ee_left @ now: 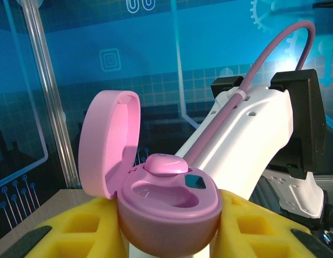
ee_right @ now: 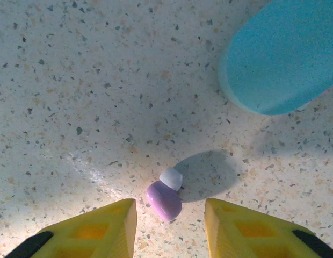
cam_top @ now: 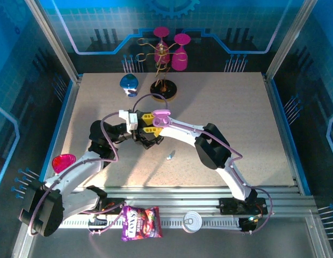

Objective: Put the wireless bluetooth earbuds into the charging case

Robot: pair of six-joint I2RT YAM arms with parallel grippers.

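1. The left tool [ee_left: 169, 234] is clamped on a pink charging case [ee_left: 156, 209], with one yellow finger pressed against each side of its body.
2. The case stands upright. Its lid [ee_left: 110, 145] is swung open toward 10 o'clock of the body.
3. A pink earbud [ee_left: 165, 164] sits in the case on the 12 o'clock side of the tray, and an open hollow shows just in front of it.
4. Behind the case, from 3 o'clock, comes the white forearm [ee_left: 252, 140] of the right arm, with a purple cable [ee_left: 274, 48] running along it.
5. The right tool [ee_right: 170, 210] hangs low over the speckled worktop [ee_right: 75, 80] with its yellow fingers standing apart, gripping nothing.
6. A purple earbud [ee_right: 164, 200] with a white tip lies on the worktop between those fingers and touches neither.
7. At 1 o'clock from that earbud, well apart, is a blue rounded thing [ee_right: 284, 59]. I cannot tell what kind of thing it is.
8. From above, a pale earbud [cam_top: 171, 156] lies alone on the worktop, near the held case at its 5 o'clock.
9. A white tub with a blue lid rests at 11 o'clock near the back edge. A bright pink glass [cam_top: 63, 161] sits at 9 o'clock by the left edge.
10. A snack bag [cam_top: 140, 223] and a tin [cam_top: 192, 220] lie at 6 o'clock on the rail between the arm bases.
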